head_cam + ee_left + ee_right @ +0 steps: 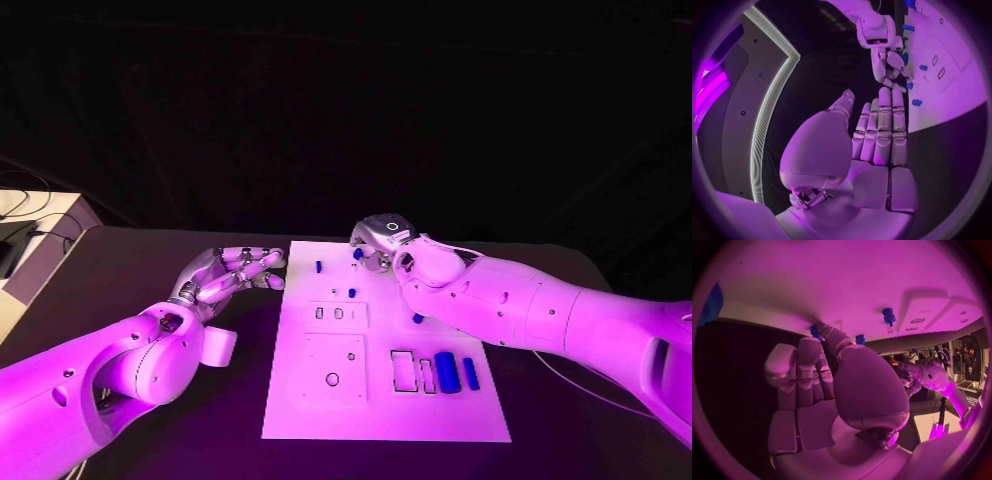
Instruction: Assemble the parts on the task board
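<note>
The white task board lies in the middle of the table. At its far end my right hand reaches down, and thumb and fingertip are still apart around a small blue part against the board; the same part shows at those fingertips in the left wrist view. A blue peg stands in the board close by. My left hand hovers beside the board's left edge, fingers stretched out and holding nothing. Other blue parts lie on the board: a small one, another, and two long ones in the near right slots.
The board carries raised white blocks with slots and a plate with a round hole. A pale bench with cables stands at the table's far left. Black table surrounds the board.
</note>
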Tool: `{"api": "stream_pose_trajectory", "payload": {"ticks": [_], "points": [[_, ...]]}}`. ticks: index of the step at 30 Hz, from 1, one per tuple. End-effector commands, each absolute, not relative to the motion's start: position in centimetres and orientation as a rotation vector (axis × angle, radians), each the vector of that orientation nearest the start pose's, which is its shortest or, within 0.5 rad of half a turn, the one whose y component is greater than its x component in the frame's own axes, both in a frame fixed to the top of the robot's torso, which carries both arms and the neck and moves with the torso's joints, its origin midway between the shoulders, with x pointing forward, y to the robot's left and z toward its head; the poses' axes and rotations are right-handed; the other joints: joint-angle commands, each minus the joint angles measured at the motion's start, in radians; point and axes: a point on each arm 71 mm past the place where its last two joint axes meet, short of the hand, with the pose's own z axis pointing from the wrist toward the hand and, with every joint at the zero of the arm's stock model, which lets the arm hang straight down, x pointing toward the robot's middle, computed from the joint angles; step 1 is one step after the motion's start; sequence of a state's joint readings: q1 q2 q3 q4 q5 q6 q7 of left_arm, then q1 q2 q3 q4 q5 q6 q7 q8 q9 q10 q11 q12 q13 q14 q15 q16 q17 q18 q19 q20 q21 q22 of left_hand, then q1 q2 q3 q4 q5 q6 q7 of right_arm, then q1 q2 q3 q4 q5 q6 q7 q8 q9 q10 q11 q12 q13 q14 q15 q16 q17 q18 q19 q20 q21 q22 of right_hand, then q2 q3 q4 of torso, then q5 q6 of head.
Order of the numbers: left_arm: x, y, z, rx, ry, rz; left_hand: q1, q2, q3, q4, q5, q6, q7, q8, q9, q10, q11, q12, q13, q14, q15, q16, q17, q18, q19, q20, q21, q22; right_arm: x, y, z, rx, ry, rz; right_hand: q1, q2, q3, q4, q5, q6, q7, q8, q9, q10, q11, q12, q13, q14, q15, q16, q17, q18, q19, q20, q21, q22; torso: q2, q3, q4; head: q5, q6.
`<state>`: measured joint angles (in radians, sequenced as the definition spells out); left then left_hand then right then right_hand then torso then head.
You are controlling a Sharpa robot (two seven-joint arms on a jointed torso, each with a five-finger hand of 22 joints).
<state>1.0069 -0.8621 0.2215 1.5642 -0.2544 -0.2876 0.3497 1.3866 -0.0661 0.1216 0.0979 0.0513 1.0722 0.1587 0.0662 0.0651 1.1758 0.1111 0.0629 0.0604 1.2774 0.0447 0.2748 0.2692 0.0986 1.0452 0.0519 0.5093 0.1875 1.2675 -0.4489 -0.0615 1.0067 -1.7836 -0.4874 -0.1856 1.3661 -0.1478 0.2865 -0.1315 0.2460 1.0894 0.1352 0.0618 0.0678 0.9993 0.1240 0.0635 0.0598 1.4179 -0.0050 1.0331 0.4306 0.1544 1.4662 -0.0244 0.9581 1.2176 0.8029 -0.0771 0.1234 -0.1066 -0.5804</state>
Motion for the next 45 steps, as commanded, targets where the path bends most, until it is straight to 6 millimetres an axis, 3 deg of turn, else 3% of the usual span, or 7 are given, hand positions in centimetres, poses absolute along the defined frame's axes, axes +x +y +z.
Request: {"api": "stream_pose_trajectory", "payload": {"ticks": [1,19,26,28,30,32,45], "points": [[48.0,20.8,-16.8,-0.951,1.384,-1.607,-0.001,0.010,-0.004,-0.002,-0.002,-0.009,-0.001,-0.003,-0.001,-0.006,-0.002,-0.004,-0.001,0.001,0.003,-0.004,-0.001,-0.006,0.000,0.001,0.004,-0.001,57.4,-14.4,-16.4,-0.339,1.333,0.337,0.017,-0.007,-0.006,0.023,-0.003,-0.008,0.001,0.000,0.000,-0.006,-0.002,-0.005,-0.001,0.002,0.006,-0.004,-0.002,0.013,0.064,0.004,-0.004,-0.002,0.000,-0.0002,0.0002,0.002,0.001],[48.1,21.2,-16.8,-0.949,1.377,-1.603,-0.001,0.012,-0.005,-0.001,-0.002,-0.010,-0.003,-0.003,-0.001,-0.006,-0.002,-0.003,-0.001,0.001,0.004,-0.004,-0.001,-0.005,0.000,0.002,0.004,-0.004,55.4,-19.0,-14.6,-0.112,1.271,0.507,-0.048,-0.022,0.008,0.052,0.042,-0.032,0.013,0.001,-0.001,0.225,-0.049,0.003,0.006,0.008,-0.024,-0.002,-0.007,0.007,0.065,-0.012,0.020,0.010,0.001,0.0043,-0.0108,0.011,0.013],[48.2,21.6,-16.8,-0.947,1.369,-1.598,0.001,0.013,-0.004,-0.001,-0.002,-0.002,-0.012,-0.002,-0.001,0.003,-0.007,-0.004,-0.001,-0.001,0.002,-0.005,-0.002,-0.006,-0.002,0.002,0.004,-0.006,55.1,-23.7,-14.0,0.061,1.320,0.529,-0.048,-0.007,-0.196,0.071,0.087,-0.060,0.009,0.004,0.002,0.378,-0.096,0.104,0.100,0.010,-0.053,0.026,0.019,-0.034,0.068,-0.047,0.119,0.078,0.001,0.0136,-0.0266,0.014,0.019],[48.2,21.6,-16.8,-0.946,1.368,-1.599,0.002,0.013,-0.004,-0.002,-0.002,0.000,-0.013,-0.003,-0.001,0.004,-0.007,-0.004,-0.001,-0.002,0.002,-0.005,-0.001,-0.006,-0.003,0.002,0.004,-0.006,55.0,-25.0,-14.1,0.073,1.348,0.514,-0.036,0.018,-0.250,0.087,0.092,-0.078,0.016,0.010,0.002,0.245,-0.115,0.394,0.413,0.004,-0.059,0.040,0.038,-0.048,0.069,-0.065,0.157,0.107,0.001,0.0166,-0.0289,0.014,0.019],[48.2,21.6,-16.8,-0.946,1.368,-1.600,0.002,0.013,-0.004,-0.002,-0.002,0.000,-0.013,-0.003,-0.001,0.004,-0.007,-0.004,-0.001,-0.002,0.002,-0.005,-0.001,-0.006,-0.003,0.002,0.004,-0.006,54.9,-26.3,-14.3,0.081,1.388,0.493,-0.021,0.003,-0.258,0.093,0.090,-0.087,0.014,0.021,0.008,0.101,-0.096,0.868,0.888,0.000,-0.050,0.077,0.080,-0.061,0.072,-0.054,0.230,0.159,0.002,0.0194,-0.0300,0.012,0.018],[48.2,21.5,-16.8,-0.944,1.368,-1.603,0.002,0.013,-0.004,-0.002,-0.002,0.000,-0.013,-0.003,-0.001,0.004,-0.007,-0.004,-0.001,-0.002,0.002,-0.005,-0.001,-0.006,-0.003,0.002,0.004,-0.006,54.9,-27.3,-14.5,0.085,1.424,0.471,-0.024,-0.006,-0.256,0.100,0.090,-0.094,0.014,0.024,0.008,0.127,-0.089,0.953,1.000,-0.013,-0.043,0.109,0.132,-0.051,0.072,-0.041,0.219,0.162,0.002,0.0196,-0.0294,0.008,0.017],[47.9,21.5,-16.4,-0.922,1.370,-1.601,0.002,0.009,-0.005,-0.003,-0.002,-0.004,-0.010,-0.003,-0.001,0.000,-0.005,-0.004,-0.001,-0.002,0.002,-0.004,-0.001,-0.007,-0.004,0.002,0.007,-0.007,55.6,-30.8,-15.2,0.115,1.536,0.359,-0.034,-0.009,-0.251,0.113,0.109,-0.091,0.017,0.022,0.008,0.211,-0.081,1.068,1.188,0.001,-0.034,0.177,0.379,-0.063,0.080,-0.027,0.301,0.241,0.005,0.0275,-0.0316,0.005,0.015]]}}
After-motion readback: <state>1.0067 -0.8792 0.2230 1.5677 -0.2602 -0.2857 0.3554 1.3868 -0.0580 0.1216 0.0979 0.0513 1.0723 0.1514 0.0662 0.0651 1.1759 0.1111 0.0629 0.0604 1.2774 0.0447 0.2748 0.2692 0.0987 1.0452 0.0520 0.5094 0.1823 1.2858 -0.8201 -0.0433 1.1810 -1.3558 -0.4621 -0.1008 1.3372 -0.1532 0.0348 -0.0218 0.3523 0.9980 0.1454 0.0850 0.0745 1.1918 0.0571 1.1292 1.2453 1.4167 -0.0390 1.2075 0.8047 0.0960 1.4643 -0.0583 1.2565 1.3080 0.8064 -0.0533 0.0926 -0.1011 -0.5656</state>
